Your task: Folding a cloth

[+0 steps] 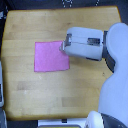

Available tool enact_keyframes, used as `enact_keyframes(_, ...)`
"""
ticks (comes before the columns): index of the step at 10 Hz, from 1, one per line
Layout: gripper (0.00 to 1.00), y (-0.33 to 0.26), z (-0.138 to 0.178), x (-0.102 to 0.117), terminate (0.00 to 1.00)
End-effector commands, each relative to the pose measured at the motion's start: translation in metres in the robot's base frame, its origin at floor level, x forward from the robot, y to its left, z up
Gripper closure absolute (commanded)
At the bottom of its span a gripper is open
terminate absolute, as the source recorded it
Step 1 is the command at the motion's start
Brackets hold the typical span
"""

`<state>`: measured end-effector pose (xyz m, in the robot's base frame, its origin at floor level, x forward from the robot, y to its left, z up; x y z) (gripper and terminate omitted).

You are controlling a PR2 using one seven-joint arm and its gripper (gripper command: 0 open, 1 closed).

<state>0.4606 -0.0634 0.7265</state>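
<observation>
On the wooden counter (30,90) the cloth (50,56) lies flat, pink-magenta, near the middle and toward the exterior view's left. I've got my hand (64,46) right at the cloth's upper corner on the exterior view's right; whether my fingers have closed on it, I cannot tell.

The cloth (51,56) was a plain pink-magenta square, lying flat and pretty smooth just left of the frame's center, with its upper right corner tucked out of sight.
</observation>
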Motion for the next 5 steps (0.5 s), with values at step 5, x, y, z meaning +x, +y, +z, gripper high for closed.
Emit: enact_keyframes(5,1.0,0.0136,-0.0051,0.0063,0.0)
